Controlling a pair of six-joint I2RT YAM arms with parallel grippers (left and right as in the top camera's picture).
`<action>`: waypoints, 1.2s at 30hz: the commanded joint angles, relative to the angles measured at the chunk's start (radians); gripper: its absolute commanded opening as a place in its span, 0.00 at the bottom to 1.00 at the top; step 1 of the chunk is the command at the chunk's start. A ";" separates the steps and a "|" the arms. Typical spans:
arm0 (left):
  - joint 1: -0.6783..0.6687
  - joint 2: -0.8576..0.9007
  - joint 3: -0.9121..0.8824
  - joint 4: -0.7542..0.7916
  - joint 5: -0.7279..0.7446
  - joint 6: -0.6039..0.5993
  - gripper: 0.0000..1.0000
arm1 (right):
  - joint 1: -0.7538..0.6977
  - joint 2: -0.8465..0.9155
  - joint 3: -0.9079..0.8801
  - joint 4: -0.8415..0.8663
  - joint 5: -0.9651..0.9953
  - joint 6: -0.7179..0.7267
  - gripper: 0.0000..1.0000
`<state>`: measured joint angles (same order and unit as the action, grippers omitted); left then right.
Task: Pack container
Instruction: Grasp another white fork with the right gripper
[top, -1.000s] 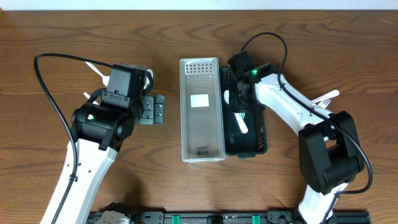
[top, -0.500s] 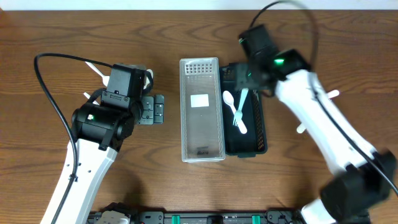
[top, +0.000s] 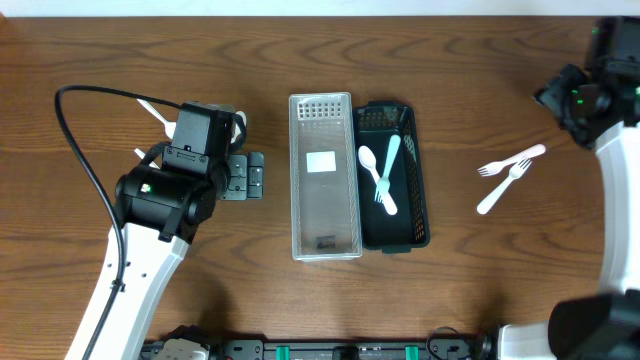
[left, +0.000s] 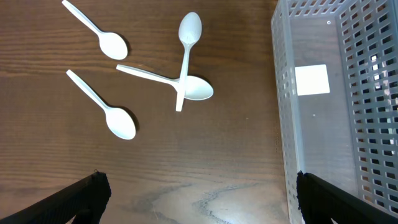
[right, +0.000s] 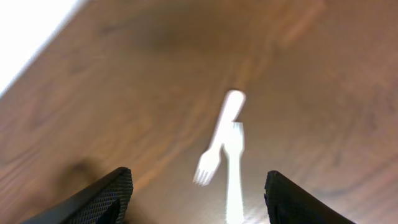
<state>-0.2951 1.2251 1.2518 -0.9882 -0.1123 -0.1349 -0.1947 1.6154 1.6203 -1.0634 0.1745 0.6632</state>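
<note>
A clear perforated container (top: 325, 212) stands mid-table, with a black container (top: 413, 215) against its right side. In the black one a white spoon (top: 367, 158) and a pale fork (top: 390, 155) lie crossed. Two white forks (top: 510, 168) lie on the wood to the right, blurred in the right wrist view as forks (right: 227, 146). Up at the far right, my right gripper (right: 202, 199) hangs open and empty above them. My left gripper (left: 199, 202) is wide open and empty, beside the clear container (left: 323, 143). Several white spoons (left: 186, 87) lie just ahead of it.
The left arm (top: 165, 195) covers most of the spoons in the overhead view; only a few parts show. A white label (top: 321, 161) lies on the clear container's floor. The table's back edge runs close behind the right arm (top: 600, 95).
My right arm has swung from over the black container out to the far right, its jaws widening. The spoon and fork stay in the black container. The left arm has not moved.
</note>
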 joint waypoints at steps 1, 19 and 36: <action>0.005 -0.004 0.016 -0.003 -0.012 -0.008 0.98 | -0.053 0.085 -0.044 -0.008 -0.042 0.005 0.71; 0.005 -0.004 0.016 -0.002 -0.012 -0.008 0.98 | -0.079 0.369 -0.153 0.035 -0.070 -0.026 0.67; 0.005 -0.004 0.016 -0.002 -0.012 -0.008 0.98 | -0.079 0.371 -0.309 0.147 -0.071 -0.028 0.68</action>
<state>-0.2951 1.2251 1.2518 -0.9878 -0.1123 -0.1349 -0.2680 1.9766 1.3193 -0.9211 0.1013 0.6453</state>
